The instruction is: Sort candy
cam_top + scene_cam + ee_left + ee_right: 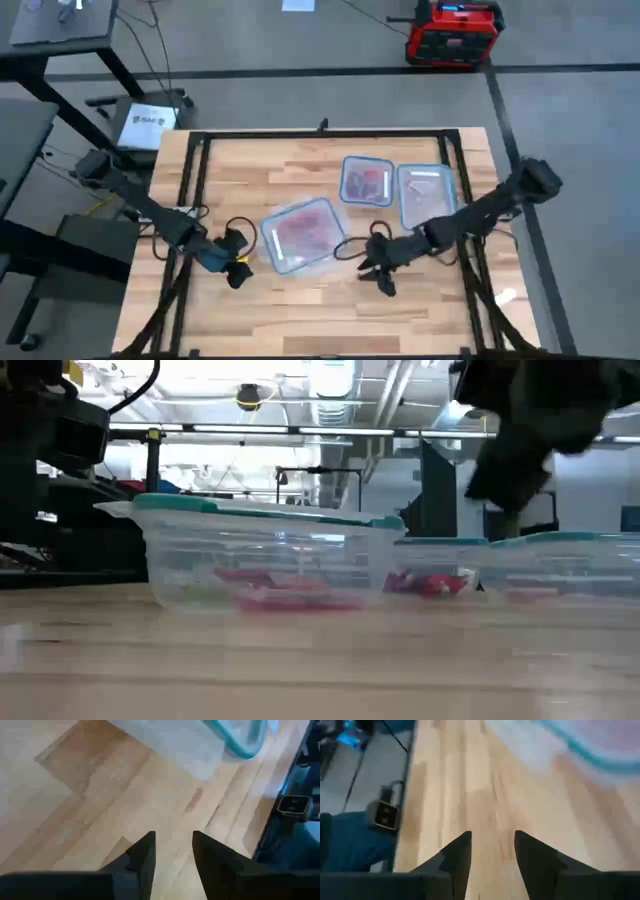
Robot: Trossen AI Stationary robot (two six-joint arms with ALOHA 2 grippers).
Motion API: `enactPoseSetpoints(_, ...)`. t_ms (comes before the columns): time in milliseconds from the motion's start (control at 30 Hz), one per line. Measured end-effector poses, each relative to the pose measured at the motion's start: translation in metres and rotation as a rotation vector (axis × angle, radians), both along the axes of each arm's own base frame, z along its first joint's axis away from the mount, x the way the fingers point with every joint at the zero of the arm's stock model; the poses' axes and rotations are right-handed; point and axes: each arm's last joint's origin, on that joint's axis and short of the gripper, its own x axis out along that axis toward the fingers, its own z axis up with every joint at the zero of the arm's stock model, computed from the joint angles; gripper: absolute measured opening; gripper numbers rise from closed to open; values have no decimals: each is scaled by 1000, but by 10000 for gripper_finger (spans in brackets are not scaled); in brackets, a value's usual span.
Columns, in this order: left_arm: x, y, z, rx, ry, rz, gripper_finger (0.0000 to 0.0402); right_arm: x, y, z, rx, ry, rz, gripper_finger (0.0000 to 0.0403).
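Red and pink candy lies in the clear tubs: pink pieces (300,233) in the large tilted tub (322,212) at the table's middle, red ones (368,184) in a smaller tub (347,170) behind it. In the low view candy (272,586) shows through the big tub's wall. My left gripper (237,268) hangs open just left of the large tub, over bare wood; its wrist view (172,837) shows nothing between the fingers. My right gripper (377,272) is open near the tub's right near corner, with only wood between its fingers (492,836).
A third clear tub (425,195) stands at the right, beside the smaller one. Black frame rails (190,190) run along the table's sides and back. Bare wood (310,310) stretches along the near edge. A red box (452,32) sits on the floor beyond.
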Motion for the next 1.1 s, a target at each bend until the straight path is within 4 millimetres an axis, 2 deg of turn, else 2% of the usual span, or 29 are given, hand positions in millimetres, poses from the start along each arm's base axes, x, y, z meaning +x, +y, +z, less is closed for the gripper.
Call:
enactPoseSetpoints(100,0,0,0,4,-2,-4,114,15,-4,-8,26,46,-55,137)
enactPoseSetpoints(233,0,0,0,9,-5,-10,114,33,-14,-9,25,112,-46,137)
enactPoseSetpoints(500,-1,-1,0,5,-4,-14,114,53,-52,1,-8,135,-158,136)
enactPoseSetpoints(600,-1,-1,0,5,-4,-14,114,53,-59,3,-5,128,-171,136)
enactPoseSetpoints(733,-1,-1,0,5,-4,-14,114,52,-48,4,21,130,-103,136)
enactPoseSetpoints(867,-1,-1,0,21,-11,-28,114,56,-54,7,-61,67,-164,136)
enactPoseSetpoints(1000,0,-4,5,10,-27,-30,114,42,-50,12,-117,136,-113,136)
enactPoseSetpoints(1100,5,-9,22,23,-96,-40,111,31,-45,28,-171,111,-83,136)
